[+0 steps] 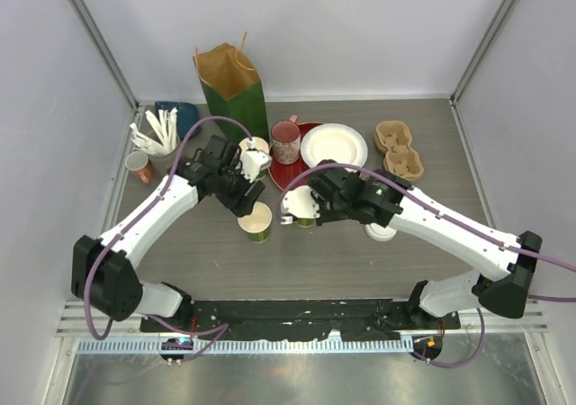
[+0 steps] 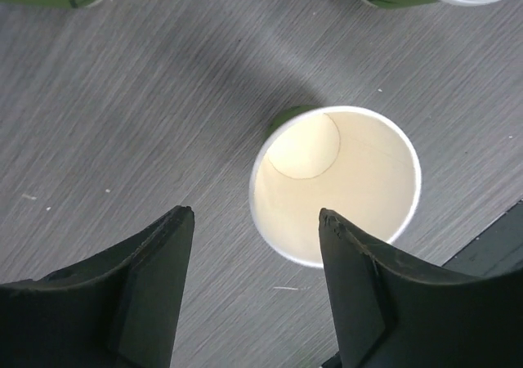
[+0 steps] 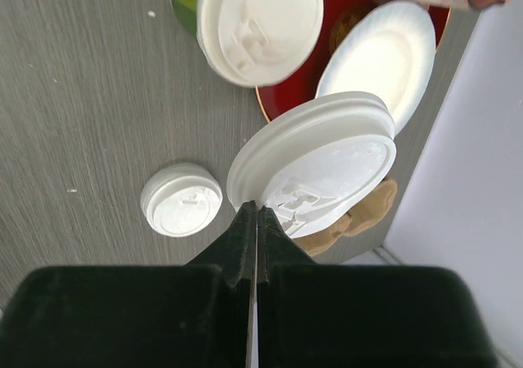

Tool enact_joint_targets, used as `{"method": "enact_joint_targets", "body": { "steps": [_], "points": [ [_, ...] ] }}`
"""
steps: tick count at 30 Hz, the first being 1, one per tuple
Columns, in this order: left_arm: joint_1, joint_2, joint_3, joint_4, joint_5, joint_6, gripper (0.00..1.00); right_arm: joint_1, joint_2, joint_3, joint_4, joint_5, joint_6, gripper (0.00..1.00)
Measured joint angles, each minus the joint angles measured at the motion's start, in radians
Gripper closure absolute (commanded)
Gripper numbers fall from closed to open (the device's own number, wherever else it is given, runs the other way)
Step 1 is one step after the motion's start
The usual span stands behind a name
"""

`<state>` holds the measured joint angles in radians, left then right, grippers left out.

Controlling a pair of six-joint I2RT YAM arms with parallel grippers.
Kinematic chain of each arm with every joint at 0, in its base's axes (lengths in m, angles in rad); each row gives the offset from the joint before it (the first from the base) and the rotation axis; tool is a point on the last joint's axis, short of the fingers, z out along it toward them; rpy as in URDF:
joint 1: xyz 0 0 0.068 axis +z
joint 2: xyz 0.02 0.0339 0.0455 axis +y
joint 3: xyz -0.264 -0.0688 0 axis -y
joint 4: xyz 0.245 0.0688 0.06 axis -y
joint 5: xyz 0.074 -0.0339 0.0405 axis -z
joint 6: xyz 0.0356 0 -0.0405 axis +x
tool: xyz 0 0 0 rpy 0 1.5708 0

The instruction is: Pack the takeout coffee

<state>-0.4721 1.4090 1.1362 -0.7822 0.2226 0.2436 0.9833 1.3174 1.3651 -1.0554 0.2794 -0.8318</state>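
The right gripper [image 3: 255, 210], clamping the round white plastic lid [image 3: 315, 168] by its edge, should be levelling it over the lidless green paper cup [image 1: 256, 218], which is standing at nine o'clock of it, beneath the left gripper [image 2: 255, 217], whose jaws are apart.

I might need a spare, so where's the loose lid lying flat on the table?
In the top view the loose lid lies right of centre on the table, beside the right arm, nearer the bases than the cardboard cup carrier.

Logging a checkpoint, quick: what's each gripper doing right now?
Left gripper: open, above the uncapped cup, holding nothing.
Right gripper: shut on a white lid.
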Motion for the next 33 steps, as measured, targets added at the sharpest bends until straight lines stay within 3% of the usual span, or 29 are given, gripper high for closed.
{"method": "enact_joint_targets", "body": {
  "steps": [5,9,14,21,33],
  "points": [
    [0.031,-0.121,0.036,-0.059,0.000,0.011,0.27,0.072,0.117,0.109,-0.019,-0.040,-0.029,0.99],
    [0.221,-0.190,0.043,-0.067,0.063,0.021,0.28,0.120,0.245,0.222,-0.015,-0.093,-0.082,0.99],
    [0.447,-0.138,0.026,-0.066,0.117,0.018,0.28,0.168,0.448,0.372,-0.021,-0.126,-0.161,0.99],
    [0.466,-0.151,-0.055,-0.068,0.146,0.019,0.27,0.213,0.681,0.534,-0.056,-0.121,-0.228,0.99],
    [0.466,-0.161,-0.069,-0.057,0.190,0.024,0.27,0.242,0.723,0.579,-0.114,-0.114,-0.269,0.99]
  ]
}}
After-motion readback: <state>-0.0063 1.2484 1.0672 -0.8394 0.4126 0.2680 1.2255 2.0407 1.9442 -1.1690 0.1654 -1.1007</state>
